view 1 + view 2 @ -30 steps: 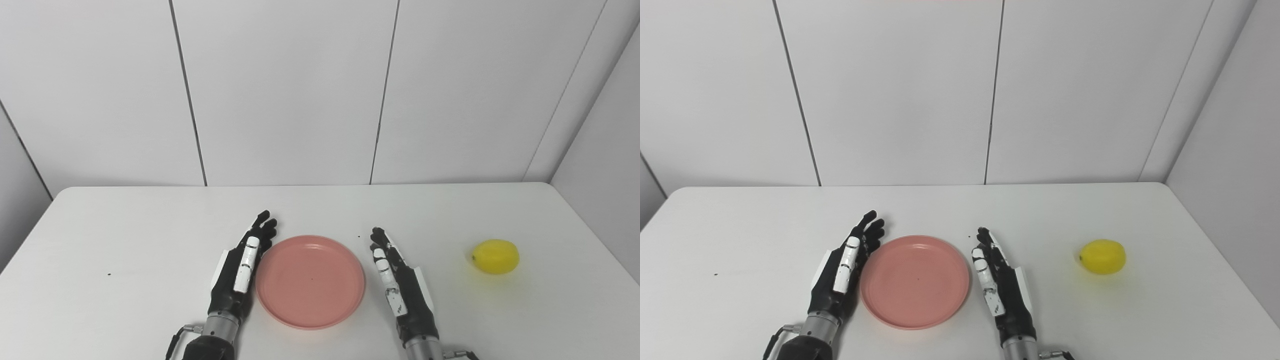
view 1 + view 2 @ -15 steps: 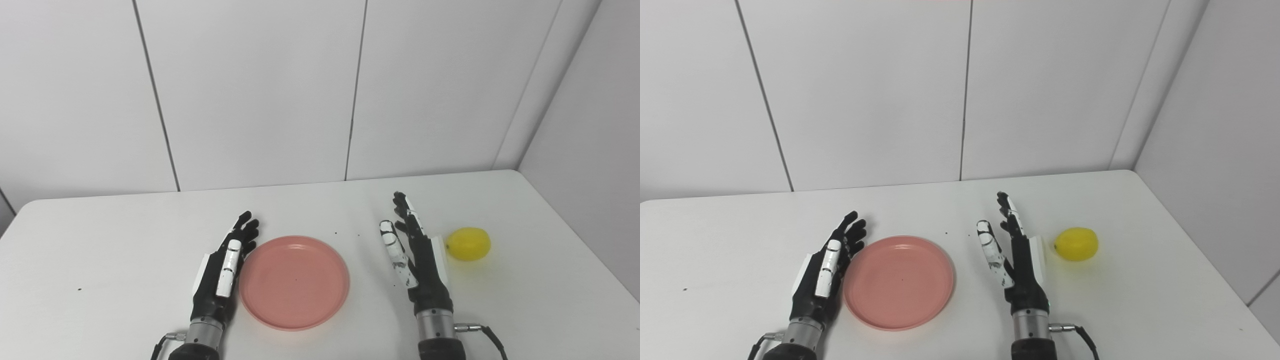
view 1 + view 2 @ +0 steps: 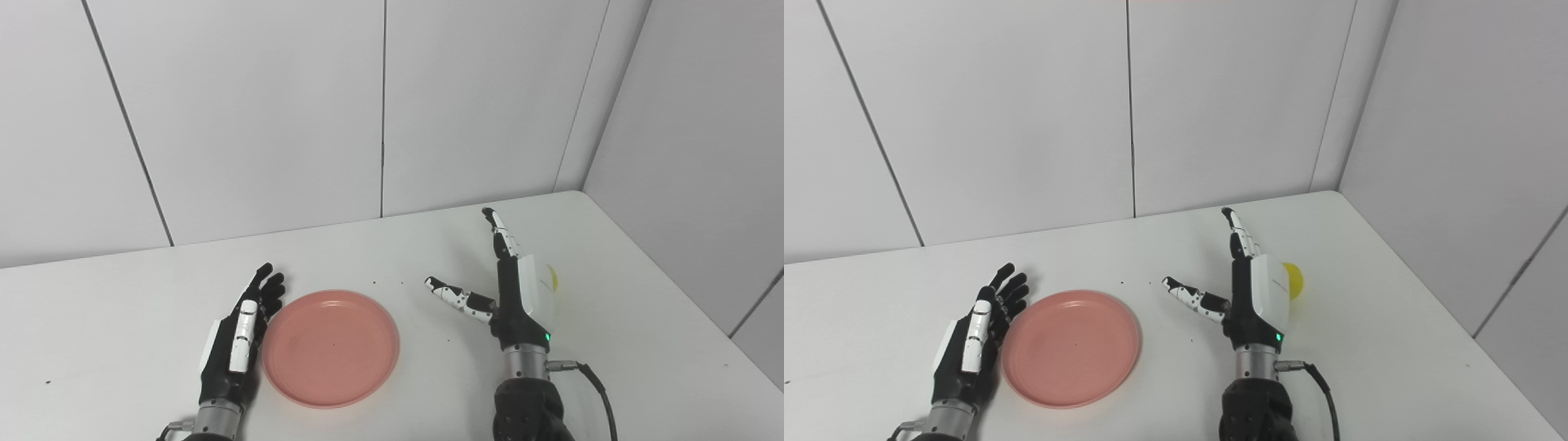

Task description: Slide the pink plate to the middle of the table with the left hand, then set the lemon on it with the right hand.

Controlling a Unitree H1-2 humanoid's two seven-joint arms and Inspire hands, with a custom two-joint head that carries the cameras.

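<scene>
While lemon (image 3: 1294, 280) is lying ungrasped:
Plate (image 3: 331, 348): sitting mid-table
Right hand (image 3: 1254, 297): fingers spread, reaching
Left hand (image 3: 237, 340): resting, fingers apart

The pink plate (image 3: 331, 348), just right of the left hand (image 3: 236, 343), looks like smooth matt plastic with a faint sheen along its raised rim. Both hands are black with a dull finish and glossy white plastic shells — the right hand (image 3: 1252, 300) carries a broad white panel on its back and a bare metal wrist collar. Past that hand, the lemon (image 3: 1293, 280) shows only a bright yellow sliver, its skin too hidden to judge. The counter (image 3: 122, 306) is smooth, matt white — lightly speckled. The wall panels (image 3: 257, 110) behind are smooth and matt.
</scene>
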